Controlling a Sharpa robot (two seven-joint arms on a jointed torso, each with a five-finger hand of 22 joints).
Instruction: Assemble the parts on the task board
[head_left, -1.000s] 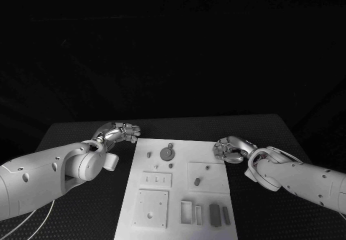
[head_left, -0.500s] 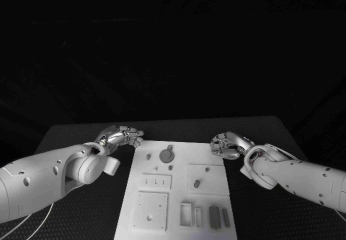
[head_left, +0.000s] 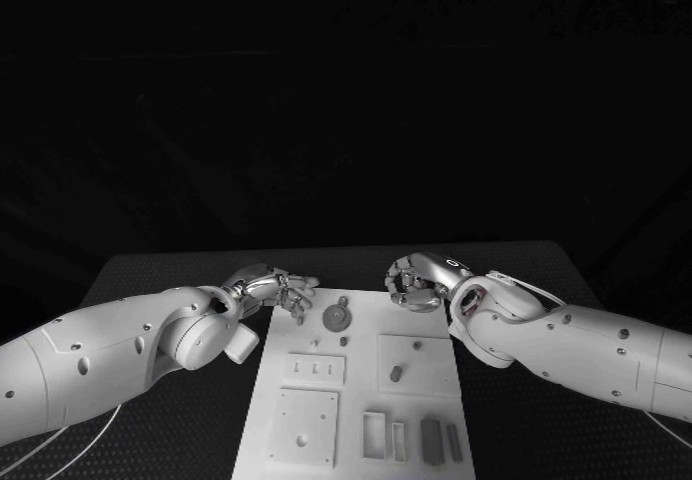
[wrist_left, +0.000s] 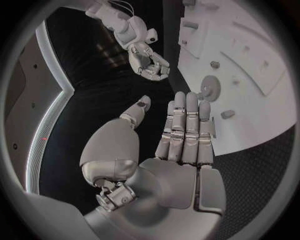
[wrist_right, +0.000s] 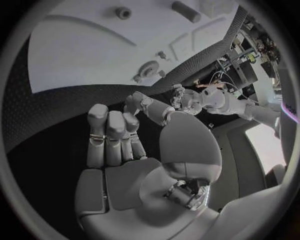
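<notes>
The white task board (head_left: 364, 365) lies lengthwise on the black table. A round gear-like part (head_left: 338, 318) sits near its far end, with a small peg (head_left: 299, 312) beside it. Dark rectangular parts (head_left: 430, 436) lie at the near end. My left hand (head_left: 274, 288) hovers at the board's far left corner; in the left wrist view its fingers (wrist_left: 186, 125) are stretched out over the board's edge (wrist_left: 250, 115), near the gear (wrist_left: 208, 90), and hold nothing. My right hand (head_left: 415, 280) is at the far right corner, fingers curled in, nothing in them.
Square plates with holes and slots (head_left: 306, 420) are set into the board's near half. Black table (head_left: 173, 270) runs along both sides of the board and beyond its far end. Both white forearms flank the board.
Both hands have moved inward to the board's far corners, the left one rightward and the right one leftward and farther away. No part has moved.
</notes>
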